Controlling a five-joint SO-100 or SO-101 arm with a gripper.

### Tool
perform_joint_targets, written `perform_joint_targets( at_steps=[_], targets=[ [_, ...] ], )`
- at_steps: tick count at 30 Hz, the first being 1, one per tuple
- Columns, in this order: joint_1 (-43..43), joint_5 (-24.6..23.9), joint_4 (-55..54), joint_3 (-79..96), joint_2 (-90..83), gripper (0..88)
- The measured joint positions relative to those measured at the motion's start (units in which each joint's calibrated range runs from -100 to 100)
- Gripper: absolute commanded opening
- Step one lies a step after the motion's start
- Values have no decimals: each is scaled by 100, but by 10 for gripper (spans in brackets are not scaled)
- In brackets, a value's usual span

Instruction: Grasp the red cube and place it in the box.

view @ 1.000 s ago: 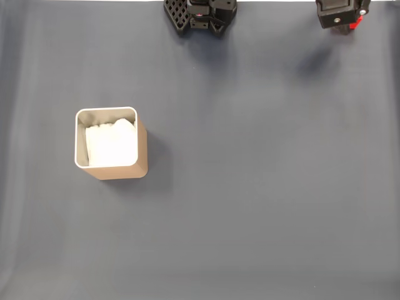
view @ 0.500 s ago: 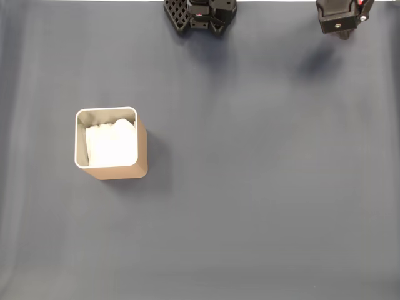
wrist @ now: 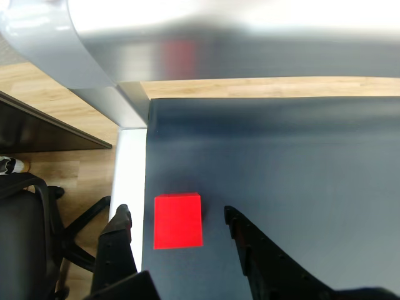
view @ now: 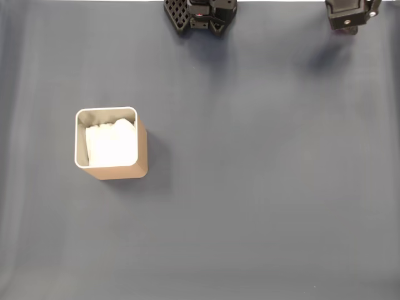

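Wrist view alone shows red cube (wrist: pixel 178 220) between spread gripper (wrist: pixel 178 222) fingers.

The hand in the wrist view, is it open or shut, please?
Open: the hand has its fingers spread either side of the small red cube, not touching it.

red cube (wrist: pixel 178 220): plain, smooth faces, evenly bright red, matt.
box (view: pixel 142 156): tan outer walls with a dull finish; thin pale metallic rim; crumpled white paper inside.
table (view: pixel 262 187): covered in dark blue-grey matt sheet, faintly creased like cloth.
gripper (wrist: pixel 177 224): 2 black plastic fingers, slightly rough, low sheen.
floor (wrist: pixel 69 169): light wood with visible grain.
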Motion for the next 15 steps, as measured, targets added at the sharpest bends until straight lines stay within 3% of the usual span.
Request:
perform_joint_targets(
  at_steps=[15],
  targets=[
    [-241,-132,0,-55,196,370]
  ],
)
